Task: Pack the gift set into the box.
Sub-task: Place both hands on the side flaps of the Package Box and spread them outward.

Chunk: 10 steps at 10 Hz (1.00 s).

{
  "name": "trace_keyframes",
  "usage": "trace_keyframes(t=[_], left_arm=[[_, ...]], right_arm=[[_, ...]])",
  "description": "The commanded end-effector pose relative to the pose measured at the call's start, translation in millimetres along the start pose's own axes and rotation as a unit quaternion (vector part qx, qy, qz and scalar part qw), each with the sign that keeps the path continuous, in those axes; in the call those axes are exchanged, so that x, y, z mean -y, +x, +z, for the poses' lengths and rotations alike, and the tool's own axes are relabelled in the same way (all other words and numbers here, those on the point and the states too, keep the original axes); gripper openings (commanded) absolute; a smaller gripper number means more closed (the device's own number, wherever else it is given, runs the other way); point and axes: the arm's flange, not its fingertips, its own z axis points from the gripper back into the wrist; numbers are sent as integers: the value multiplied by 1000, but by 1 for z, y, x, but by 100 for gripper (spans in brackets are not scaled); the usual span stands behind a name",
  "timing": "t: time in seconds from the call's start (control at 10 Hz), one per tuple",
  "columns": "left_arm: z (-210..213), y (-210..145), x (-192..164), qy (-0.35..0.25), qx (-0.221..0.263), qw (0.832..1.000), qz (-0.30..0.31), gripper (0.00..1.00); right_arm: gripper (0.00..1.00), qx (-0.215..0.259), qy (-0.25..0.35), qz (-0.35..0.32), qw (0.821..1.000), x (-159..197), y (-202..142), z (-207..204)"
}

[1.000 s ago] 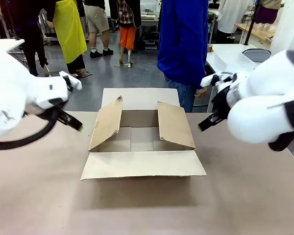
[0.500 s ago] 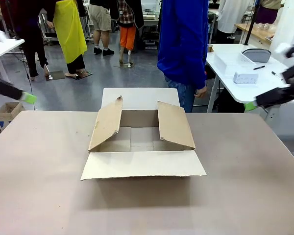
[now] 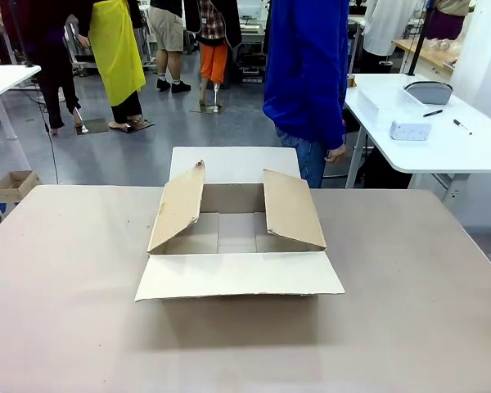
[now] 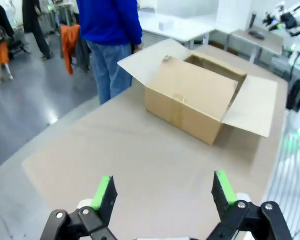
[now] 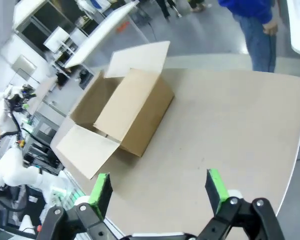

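Note:
The box (image 3: 237, 233) stands open in the middle of the tan table (image 3: 65, 311), its four flaps spread and its inside bare. It also appears as the box (image 4: 195, 97) and the box (image 5: 122, 107) in the wrist views. The gift set's pale tray (image 3: 385, 100), grey pouch (image 3: 430, 92) and small white case (image 3: 410, 130) lie on a white side table (image 3: 466, 151) at the back right. My left gripper (image 4: 163, 190) is open above the table's corner, well short of the box. Held high over the table's other end, my right gripper (image 5: 158, 186) is open too.
A person in a blue top (image 3: 307, 74) stands at the far edge behind the box. A much smaller brown carton (image 3: 12, 184) sits on the floor at the left. Pens lie on the side table. Other people stand farther back.
Both arms have pulled back from beside the box, the left one to the left and the right one to the right, and have left the front view. The box has not moved.

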Motion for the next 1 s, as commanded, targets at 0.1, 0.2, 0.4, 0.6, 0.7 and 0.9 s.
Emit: trace_keyframes(t=[0.1,0.2,0.4,0.6,0.7,0.9], left_arm=[[0,0,0,0,0,1000,0,100],[0,0,0,0,0,1000,0,100],[0,0,0,0,0,1000,0,100],[-24,29,7,2,-31,1000,-8,100],[-56,66,19,5,-72,997,-34,100],[-134,130,49,-24,-145,984,-102,100]], right_arm=[[100,0,0,0,1000,0,0,0],[100,0,0,0,1000,0,0,0],[100,0,0,0,1000,0,0,0],[100,-14,-33,26,999,-22,16,-23],[100,-15,-47,145,988,-57,35,-54],[100,-58,-60,313,946,-125,59,-129]])
